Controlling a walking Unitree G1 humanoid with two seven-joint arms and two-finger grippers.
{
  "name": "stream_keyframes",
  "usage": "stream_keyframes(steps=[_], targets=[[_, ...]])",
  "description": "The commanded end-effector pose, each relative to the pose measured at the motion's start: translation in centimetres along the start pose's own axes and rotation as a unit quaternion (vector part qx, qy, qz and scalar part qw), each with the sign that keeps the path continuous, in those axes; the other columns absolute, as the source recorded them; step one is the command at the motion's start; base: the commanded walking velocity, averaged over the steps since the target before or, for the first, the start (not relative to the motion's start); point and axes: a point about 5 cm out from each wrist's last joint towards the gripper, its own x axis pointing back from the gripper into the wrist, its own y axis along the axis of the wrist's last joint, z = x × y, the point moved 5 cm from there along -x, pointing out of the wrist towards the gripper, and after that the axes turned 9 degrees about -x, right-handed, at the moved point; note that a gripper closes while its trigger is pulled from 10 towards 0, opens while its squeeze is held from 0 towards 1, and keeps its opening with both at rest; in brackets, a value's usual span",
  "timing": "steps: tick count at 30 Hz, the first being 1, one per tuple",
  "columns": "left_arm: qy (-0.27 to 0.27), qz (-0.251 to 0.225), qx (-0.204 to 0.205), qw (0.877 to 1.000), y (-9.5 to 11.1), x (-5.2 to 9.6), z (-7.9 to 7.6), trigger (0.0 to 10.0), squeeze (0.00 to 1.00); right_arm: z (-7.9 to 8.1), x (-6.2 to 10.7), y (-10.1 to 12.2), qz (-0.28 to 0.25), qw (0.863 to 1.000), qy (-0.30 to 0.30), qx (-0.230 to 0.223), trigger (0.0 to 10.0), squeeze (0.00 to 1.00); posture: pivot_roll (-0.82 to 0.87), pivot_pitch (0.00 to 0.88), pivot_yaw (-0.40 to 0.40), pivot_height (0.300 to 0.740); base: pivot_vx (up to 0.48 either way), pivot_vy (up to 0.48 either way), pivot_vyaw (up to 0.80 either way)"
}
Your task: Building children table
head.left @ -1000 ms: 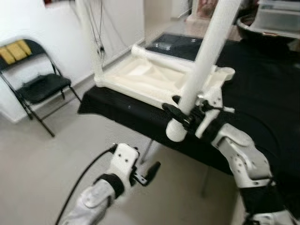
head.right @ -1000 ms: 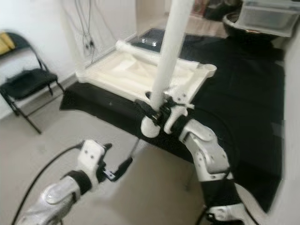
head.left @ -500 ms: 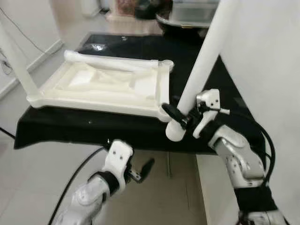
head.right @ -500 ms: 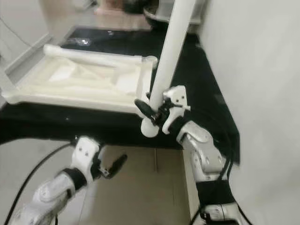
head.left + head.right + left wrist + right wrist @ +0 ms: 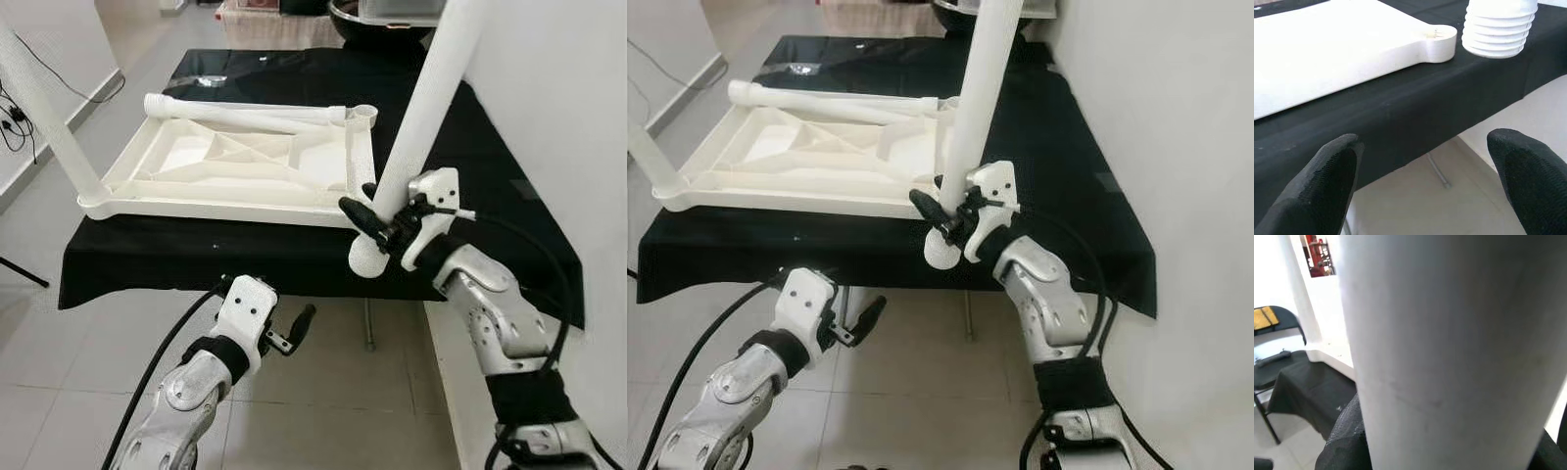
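Observation:
A white children's table top (image 5: 216, 209) lies upside down on a black-covered table (image 5: 480, 147). One white leg (image 5: 49, 117) stands fixed at its near left corner. Another leg (image 5: 245, 106) lies along its far edge. My right gripper (image 5: 380, 225) is shut on a third white leg (image 5: 421, 108), held nearly upright. That leg's ribbed lower end (image 5: 1498, 29) hangs just beside the top's near right corner (image 5: 1436, 38). My left gripper (image 5: 292, 331) is open and holds nothing, in front of the table's front edge.
A white wall (image 5: 568, 117) runs close along the table's right side. Tiled floor (image 5: 323, 411) lies before the table. Cables (image 5: 15, 117) hang at the left wall. A dark basin (image 5: 372, 12) stands at the table's far end.
The whole picture has swung round as the camera turned to face the table squarely, and the folding chair has left the picture. My right gripper still holds the leg the same way.

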Motion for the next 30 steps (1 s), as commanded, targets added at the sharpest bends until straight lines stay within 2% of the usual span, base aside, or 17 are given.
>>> stream_keyframes(steps=[1,4,6,9,12,13,17,24,27,30], targets=[[0.009,-0.001,-0.006,1.0,-0.1,0.0,0.1,10.0,0.0,-0.4,-0.1,0.5,-0.014,1.0,-0.009,0.0,10.0,0.0,0.08,0.169,-0.017,0.74,0.0,0.0,0.0],[0.007,-0.01,-0.01,1.0,0.2,0.0,0.2,10.0,0.0,-0.1,-0.6,0.7,-0.022,1.0,-0.009,-0.003,10.0,0.0,0.08,0.171,-0.02,0.74,0.0,0.0,0.0],[-0.01,-0.01,0.016,1.0,0.4,0.1,-0.1,10.0,0.0,0.0,-0.8,0.7,-0.026,1.0,-0.015,-0.009,10.0,0.0,0.09,0.172,-0.02,0.74,0.0,0.0,0.0],[-0.013,-0.016,0.024,0.999,0.6,0.2,-0.2,10.0,0.0,-0.2,-0.9,0.7,-0.032,0.999,-0.022,-0.016,10.0,0.0,0.09,0.172,-0.02,0.74,0.0,0.0,0.0],[-0.017,-0.019,0.033,0.999,0.8,0.2,-0.3,10.0,0.0,-0.3,-0.8,1.2,-0.051,0.998,-0.03,-0.024,10.0,0.0,0.09,0.17,-0.017,0.74,0.475,0.0,0.8],[-0.018,-0.02,0.034,0.999,0.9,0.2,-0.3,10.0,0.0,-0.4,-0.7,1.5,-0.065,0.997,-0.031,-0.04,10.0,0.0,0.09,0.169,-0.014,0.74,0.356,0.0,0.8],[-0.02,-0.027,0.035,0.999,1.2,0.0,-0.3,10.0,0.0,-0.8,-0.7,1.4,-0.072,0.994,-0.047,-0.065,10.0,0.0,0.09,0.163,-0.009,0.74,0.343,0.0,0.0],[-0.025,-0.027,0.032,0.999,1.3,-0.3,-0.6,10.0,0.0,-1.4,-0.4,1.6,-0.078,0.993,-0.053,-0.065,10.0,0.0,0.09,0.158,-0.005,0.74,0.087,0.0,0.0],[-0.043,-0.029,0.011,0.999,1.2,-0.2,-1.5,10.0,0.0,-1.4,-0.2,2.0,-0.082,0.994,-0.04,-0.061,10.0,0.0,0.09,0.16,-0.003,0.74,0.0,0.0,0.0],[-0.059,-0.023,0.01,0.998,0.8,0.0,-2.1,10.0,0.0,-1.1,0.1,2.4,-0.085,0.995,-0.016,-0.051,10.0,0.0,0.09,0.163,-0.001,0.74,0.0,0.0,0.0]])
